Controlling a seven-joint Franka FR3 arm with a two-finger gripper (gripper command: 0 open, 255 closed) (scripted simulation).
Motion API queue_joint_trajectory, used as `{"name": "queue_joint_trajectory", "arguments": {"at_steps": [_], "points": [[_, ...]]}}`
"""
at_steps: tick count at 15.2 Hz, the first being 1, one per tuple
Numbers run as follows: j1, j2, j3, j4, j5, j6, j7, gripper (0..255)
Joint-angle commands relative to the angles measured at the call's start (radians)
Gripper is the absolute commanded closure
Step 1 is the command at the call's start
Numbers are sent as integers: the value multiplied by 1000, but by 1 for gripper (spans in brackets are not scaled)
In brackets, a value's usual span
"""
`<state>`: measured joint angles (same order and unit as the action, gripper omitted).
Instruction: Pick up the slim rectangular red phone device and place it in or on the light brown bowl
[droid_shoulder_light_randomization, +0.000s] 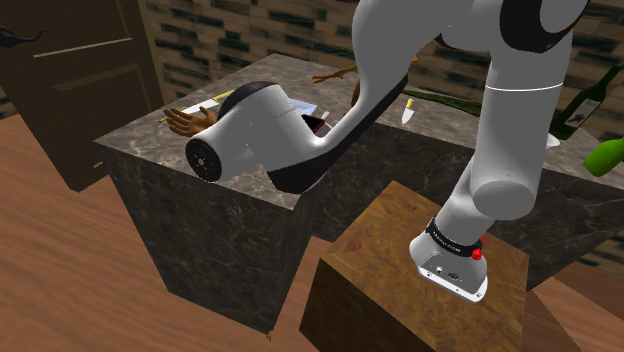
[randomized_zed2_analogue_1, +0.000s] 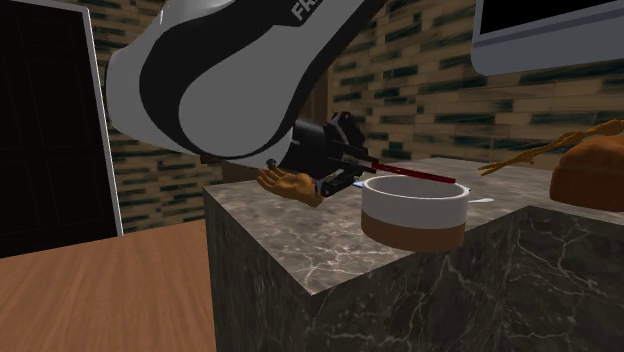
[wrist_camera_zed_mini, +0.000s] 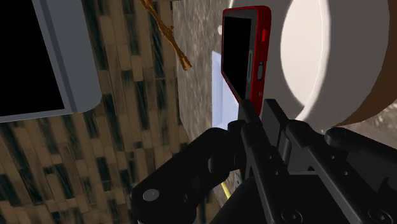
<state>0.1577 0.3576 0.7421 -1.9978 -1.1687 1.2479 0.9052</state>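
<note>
My black gripper (randomized_zed2_analogue_1: 362, 166) is shut on one end of the slim red phone (randomized_zed2_analogue_1: 412, 173), which has a black screen. The phone sticks out level above the rim of the bowl (randomized_zed2_analogue_1: 414, 212), white inside and light brown at its base, standing near the marble counter's front edge. In the wrist view the fingers (wrist_camera_zed_mini: 249, 121) clasp the phone (wrist_camera_zed_mini: 247, 51) by its lower end, and the bowl (wrist_camera_zed_mini: 337, 57) lies just beyond and beside it. In the shoulder view a sliver of the red phone (droid_shoulder_light_randomization: 318, 124) peeks out behind the arm's forearm.
A wooden hand-shaped object (randomized_zed2_analogue_1: 291, 186) lies on the counter (randomized_zed2_analogue_1: 300, 250) behind the gripper. A white sheet (wrist_camera_zed_mini: 222, 95) lies under the phone. A twisted branch (randomized_zed2_analogue_1: 540, 150) and a brown lump (randomized_zed2_analogue_1: 590, 172) sit further along. A knife (droid_shoulder_light_randomization: 408, 112) and green bottles (droid_shoulder_light_randomization: 600, 155) stand nearby.
</note>
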Motion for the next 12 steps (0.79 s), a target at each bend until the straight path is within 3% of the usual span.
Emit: {"name": "queue_joint_trajectory", "arguments": {"at_steps": [1, 12], "points": [[4, 20, -5, -5, -5, 4, 22, 255], [9, 54, -11, -7, -15, 8, 53, 255]]}}
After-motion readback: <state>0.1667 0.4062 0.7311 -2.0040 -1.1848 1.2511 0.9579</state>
